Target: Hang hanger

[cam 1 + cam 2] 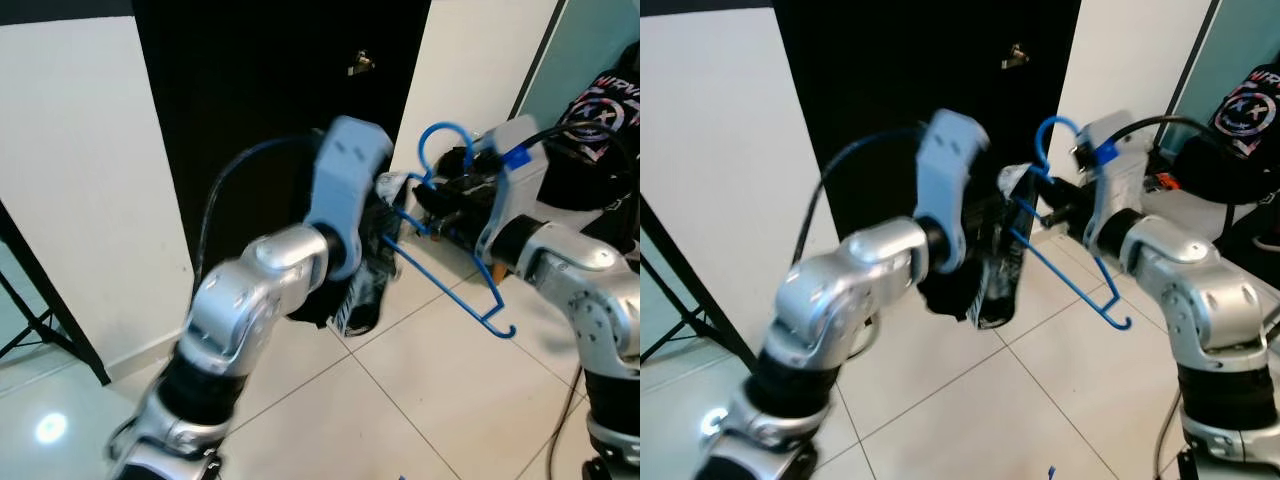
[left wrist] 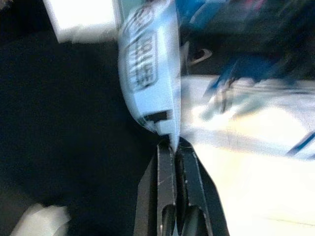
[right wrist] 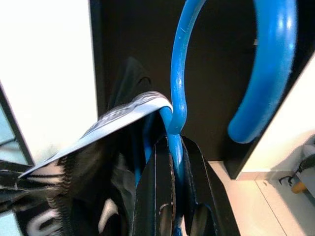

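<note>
Right claw (image 3: 173,162) clamps blue hanger (image 3: 179,93) neck, arm raised.

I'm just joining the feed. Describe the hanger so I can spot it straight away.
Find the tall black door in the white wall ahead. In front of it, between the two raised silver arms, the right gripper is shut on the neck of a blue plastic hanger. Black-and-white clothing drapes from it, and its bright blue hook is the only blue loop there.
</note>
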Controlling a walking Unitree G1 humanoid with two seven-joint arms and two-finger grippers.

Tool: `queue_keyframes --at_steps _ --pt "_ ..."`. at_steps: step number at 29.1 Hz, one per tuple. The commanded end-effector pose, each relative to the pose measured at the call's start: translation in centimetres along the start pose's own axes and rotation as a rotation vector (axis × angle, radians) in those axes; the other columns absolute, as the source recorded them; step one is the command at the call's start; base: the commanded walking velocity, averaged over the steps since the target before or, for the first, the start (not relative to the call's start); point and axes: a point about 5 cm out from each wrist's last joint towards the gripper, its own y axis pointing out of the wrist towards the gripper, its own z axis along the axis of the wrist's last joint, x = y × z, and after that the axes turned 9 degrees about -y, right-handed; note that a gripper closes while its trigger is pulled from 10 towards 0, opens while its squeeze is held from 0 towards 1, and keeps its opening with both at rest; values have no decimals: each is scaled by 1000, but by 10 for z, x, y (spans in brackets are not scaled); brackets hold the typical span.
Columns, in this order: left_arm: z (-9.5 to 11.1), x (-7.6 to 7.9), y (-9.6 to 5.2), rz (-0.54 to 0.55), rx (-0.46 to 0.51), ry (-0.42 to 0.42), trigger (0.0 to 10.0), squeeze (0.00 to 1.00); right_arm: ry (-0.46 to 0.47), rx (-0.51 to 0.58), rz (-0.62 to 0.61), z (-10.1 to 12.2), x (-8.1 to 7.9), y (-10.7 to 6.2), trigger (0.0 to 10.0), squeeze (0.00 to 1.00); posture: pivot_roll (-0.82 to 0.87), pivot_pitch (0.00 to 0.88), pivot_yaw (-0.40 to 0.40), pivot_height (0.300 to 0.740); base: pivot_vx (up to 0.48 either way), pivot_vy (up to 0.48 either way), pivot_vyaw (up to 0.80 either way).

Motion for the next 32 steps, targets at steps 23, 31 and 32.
queue_keyframes --at_steps 23,31,32 --pt "2 -47 -51 66 167 92 10000 0 27 142 304 23 -14 48 10000 0 48 6 -71 740 0 0 0" --pt "12 -14 -53 -156 295 -140 10000 0 36 117 156 27 -6 71 10000 0 62 4 -70 740 0 0 0" --pt "14 -14 -53 -162 309 -152 10000 0 33 110 152 26 -6 72 10000 0 62 4 -70 740 0 0 0"
